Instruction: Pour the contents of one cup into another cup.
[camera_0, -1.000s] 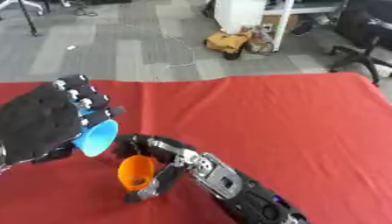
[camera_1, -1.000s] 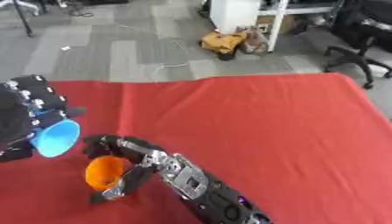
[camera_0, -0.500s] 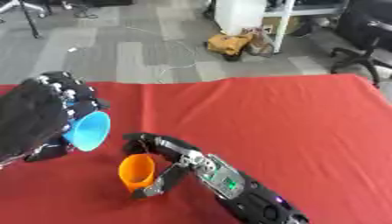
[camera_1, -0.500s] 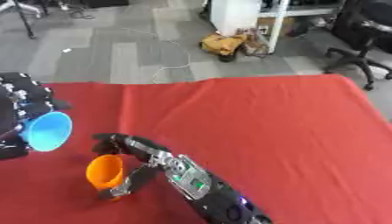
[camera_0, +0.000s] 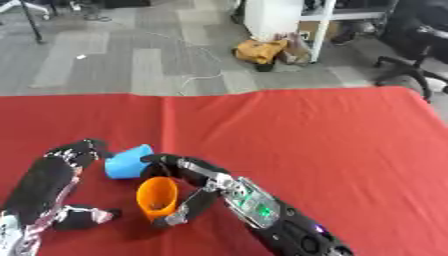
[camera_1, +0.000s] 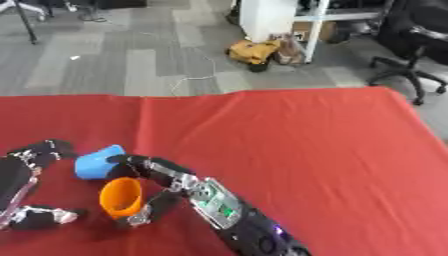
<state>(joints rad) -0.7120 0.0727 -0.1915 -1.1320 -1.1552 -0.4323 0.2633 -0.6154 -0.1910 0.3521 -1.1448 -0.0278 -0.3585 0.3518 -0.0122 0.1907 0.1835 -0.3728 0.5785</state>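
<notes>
Your right hand (camera_0: 188, 187) grips the upright orange cup (camera_0: 157, 196). The blue cup (camera_0: 128, 162) lies tipped just behind it, mouth toward your right hand's fingers. Your left hand (camera_0: 66, 172) is beside the blue cup; it is not gripping it.

Both eye views: even, diffuse overhead light of moderate brightness, with no hard glare. The red table (camera_0: 332, 145) is saturated and evenly lit; faint soft shadows lie beneath the arms at 7 o'clock. The whole field is slightly soft and blocky. Detail is smeared on the grey floor (camera_0: 131, 60) at 12 o'clock and on the dark hands.
</notes>
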